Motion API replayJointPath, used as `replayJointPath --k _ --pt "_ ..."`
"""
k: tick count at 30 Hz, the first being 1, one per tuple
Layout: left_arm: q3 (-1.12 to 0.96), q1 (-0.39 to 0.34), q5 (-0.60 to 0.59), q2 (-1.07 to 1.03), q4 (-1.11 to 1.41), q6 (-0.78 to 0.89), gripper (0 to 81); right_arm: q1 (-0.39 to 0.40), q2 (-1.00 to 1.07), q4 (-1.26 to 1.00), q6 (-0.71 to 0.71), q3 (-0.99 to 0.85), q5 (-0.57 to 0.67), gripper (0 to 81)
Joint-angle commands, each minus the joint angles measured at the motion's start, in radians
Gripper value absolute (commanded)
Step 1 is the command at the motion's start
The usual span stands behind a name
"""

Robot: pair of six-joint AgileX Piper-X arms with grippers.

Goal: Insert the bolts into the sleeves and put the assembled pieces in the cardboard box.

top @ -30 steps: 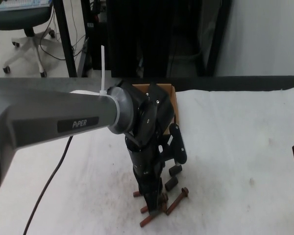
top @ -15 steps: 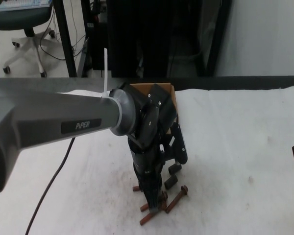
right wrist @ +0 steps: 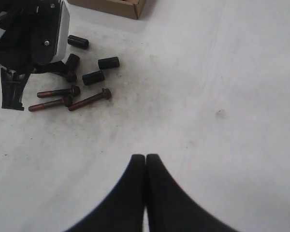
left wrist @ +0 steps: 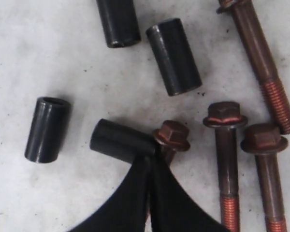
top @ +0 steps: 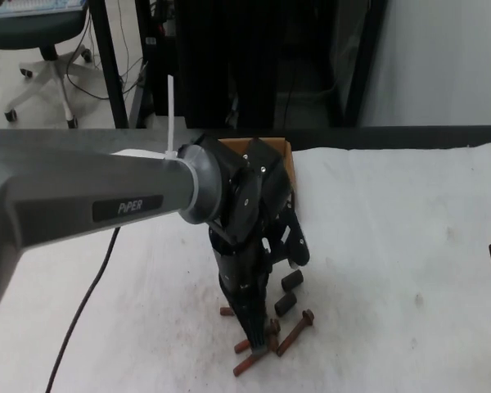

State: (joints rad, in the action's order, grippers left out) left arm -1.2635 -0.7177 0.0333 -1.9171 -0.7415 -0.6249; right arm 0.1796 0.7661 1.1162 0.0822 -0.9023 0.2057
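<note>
Several rusty bolts (left wrist: 225, 145) and several black sleeves (left wrist: 174, 55) lie loose on the white bench cover. My left gripper (left wrist: 150, 157) is shut, its tip beside one sleeve (left wrist: 121, 140) and one bolt's head (left wrist: 171, 135). That bolt's shank runs under the fingers, and I cannot tell whether they touch it. In the high view the left gripper (top: 258, 340) points down into the bolt cluster (top: 295, 332). My right gripper (right wrist: 145, 157) is shut and holds nothing, over bare cover well away from the parts (right wrist: 89, 99). The cardboard box (right wrist: 111, 6) stands behind the parts.
The left arm's grey link (top: 82, 205) crosses the high view and its black wrist hides most of the cardboard box (top: 288, 160). A black cable (top: 82, 311) trails over the cover at the left. The cover to the right of the parts (top: 393, 246) is bare.
The left arm swayed slightly to the right and back, staying over the bolts. Bolts and sleeves have barely shifted.
</note>
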Motion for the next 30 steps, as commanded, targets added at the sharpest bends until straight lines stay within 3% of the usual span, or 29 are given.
replayJointPath --k 1,4,9,11,14,16,30 --pt "0.013 0.004 -0.080 0.066 0.043 0.060 0.0 -0.004 -0.007 0.000 0.000 0.000 0.016 0.4" --pt "0.013 0.016 -0.155 0.089 0.051 0.022 0.0 -0.004 -0.007 0.000 0.000 0.000 0.042 0.4" --pt "0.015 0.029 -0.173 0.088 0.031 0.023 3.8 -0.004 -0.007 0.000 0.000 0.000 0.093 0.4" --pt "0.015 0.033 -0.173 0.088 0.026 0.023 14.4 -0.004 -0.007 0.000 0.000 0.000 0.093 0.4" --pt "0.015 0.042 -0.160 0.088 0.027 0.014 36.4 -0.004 -0.007 0.000 0.000 0.000 0.093 0.4" --pt "0.015 0.049 -0.137 0.088 0.025 -0.007 44.0 -0.004 -0.007 0.000 0.000 0.000 0.093 0.4" --pt "0.015 0.085 -0.056 0.032 -0.109 -0.139 43.9 -0.004 -0.007 0.000 0.000 0.000 0.093 0.4"
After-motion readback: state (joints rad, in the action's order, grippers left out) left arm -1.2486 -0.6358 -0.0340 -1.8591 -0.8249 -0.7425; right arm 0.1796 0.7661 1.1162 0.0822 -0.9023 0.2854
